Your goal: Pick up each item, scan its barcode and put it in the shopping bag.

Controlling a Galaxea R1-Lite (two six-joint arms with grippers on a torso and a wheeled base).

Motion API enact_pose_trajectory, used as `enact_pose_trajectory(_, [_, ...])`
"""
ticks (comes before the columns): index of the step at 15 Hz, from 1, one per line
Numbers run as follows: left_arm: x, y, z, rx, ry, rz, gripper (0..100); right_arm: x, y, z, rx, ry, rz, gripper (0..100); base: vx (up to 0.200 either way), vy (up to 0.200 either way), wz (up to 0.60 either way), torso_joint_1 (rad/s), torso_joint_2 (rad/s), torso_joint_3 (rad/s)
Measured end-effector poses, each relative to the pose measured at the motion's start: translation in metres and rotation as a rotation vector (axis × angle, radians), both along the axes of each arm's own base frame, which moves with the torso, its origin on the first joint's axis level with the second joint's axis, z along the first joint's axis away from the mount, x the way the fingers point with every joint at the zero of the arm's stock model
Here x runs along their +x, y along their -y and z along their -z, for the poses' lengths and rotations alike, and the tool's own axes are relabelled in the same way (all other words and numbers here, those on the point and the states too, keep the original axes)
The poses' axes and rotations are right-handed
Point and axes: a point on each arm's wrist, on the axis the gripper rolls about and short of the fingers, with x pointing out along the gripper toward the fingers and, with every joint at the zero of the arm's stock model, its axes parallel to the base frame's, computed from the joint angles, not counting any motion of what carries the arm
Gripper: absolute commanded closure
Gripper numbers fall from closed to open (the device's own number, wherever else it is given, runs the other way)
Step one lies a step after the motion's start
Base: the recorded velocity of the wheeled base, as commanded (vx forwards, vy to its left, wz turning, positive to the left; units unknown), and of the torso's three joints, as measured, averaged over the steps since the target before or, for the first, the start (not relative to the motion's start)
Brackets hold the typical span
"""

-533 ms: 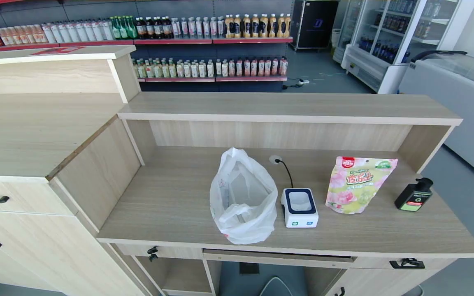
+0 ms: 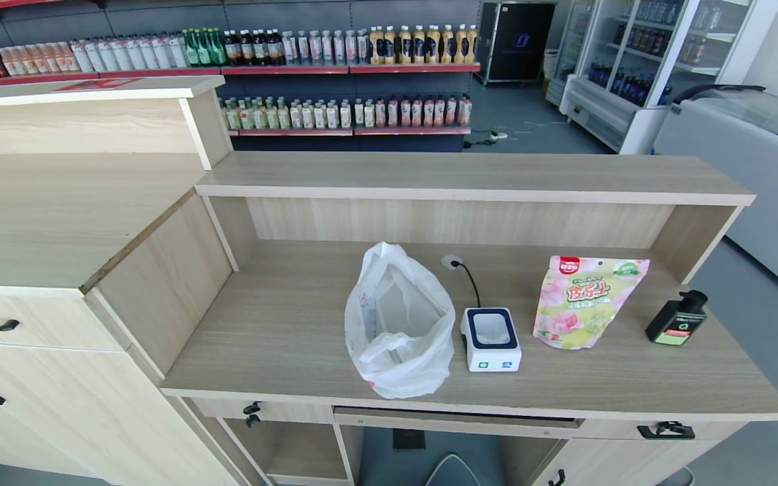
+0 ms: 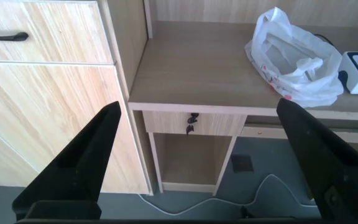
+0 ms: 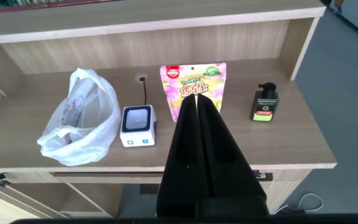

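Two items wait on the counter point(image 2: 281, 337): a pink snack pouch point(image 2: 588, 302) standing up with its label toward me, and a black pump bottle point(image 2: 677, 319) standing upright to its right. The bottle is near the counter's right end and apart from the pouch. Left of the pouch sits the white barcode scanner point(image 2: 490, 339), window facing up, its black cable point(image 2: 473, 283) running back to a hole in the countertop. Just beside the scanner, on its left, is the shopping bag point(image 2: 399, 331), a thin white plastic one that stands slumped with its mouth open toward me. From the head view it looks empty, though the folds hide its bottom, so I cannot be sure.

My left gripper point(image 3: 199, 106) hangs before the counter's front edge, off to the left of the bag. Its two dark fingers point(image 3: 73, 168) are spread wide with nothing between them. My right gripper point(image 4: 196, 99) is held out in front of the counter, roughly in line with the pouch, its fingers pressed together on nothing. Neither gripper touches anything on the counter. Behind the counter, store shelves point(image 2: 348, 67) carry rows of drink bottles.
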Motion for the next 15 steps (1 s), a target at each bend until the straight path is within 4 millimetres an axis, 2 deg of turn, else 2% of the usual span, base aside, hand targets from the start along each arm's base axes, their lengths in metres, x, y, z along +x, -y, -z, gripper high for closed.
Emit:
enact_pose_trajectory(1, [0.0,0.0,0.0,0.0,0.0,0.0,0,0.028,0.0,-0.023,0.006,-0.022,0.015,0,0.0,0.0,0.0,0.0,0.0,0.0])
enact_pose_trajectory(3, [0.0,0.0,0.0,0.0,0.0,0.0,0,0.085,0.003,-0.049,0.02,-0.062,0.042,0,0.0,0.0,0.0,0.0,0.0,0.0])
enact_pose_trajectory(5, [0.0,0.0,0.0,0.0,0.0,0.0,0,0.142,0.01,-0.05,0.1,-0.129,0.054,0,0.0,0.0,0.0,0.0,0.0,0.0])
enact_pose_trajectory(7, [0.0,0.0,0.0,0.0,0.0,0.0,0,0.192,0.016,-0.039,0.253,-0.198,0.06,0,0.0,0.0,0.0,0.0,0.0,0.0])
enact_pose_trajectory(10, [0.0,0.0,0.0,0.0,0.0,0.0,0,0.255,0.026,-0.01,0.472,-0.307,0.081,0,0.0,0.0,0.0,0.0,0.0,0.0])
enact_pose_trajectory(12, [0.0,0.0,0.0,0.0,0.0,0.0,0,0.288,0.031,0.009,0.626,-0.36,0.09,0,0.0,0.0,0.0,0.0,0.0,0.0])
enact_pose_trajectory(15, [0.0,0.0,0.0,0.0,0.0,0.0,0,0.324,0.035,0.033,0.775,-0.413,0.118,0,0.0,0.0,0.0,0.0,0.0,0.0])
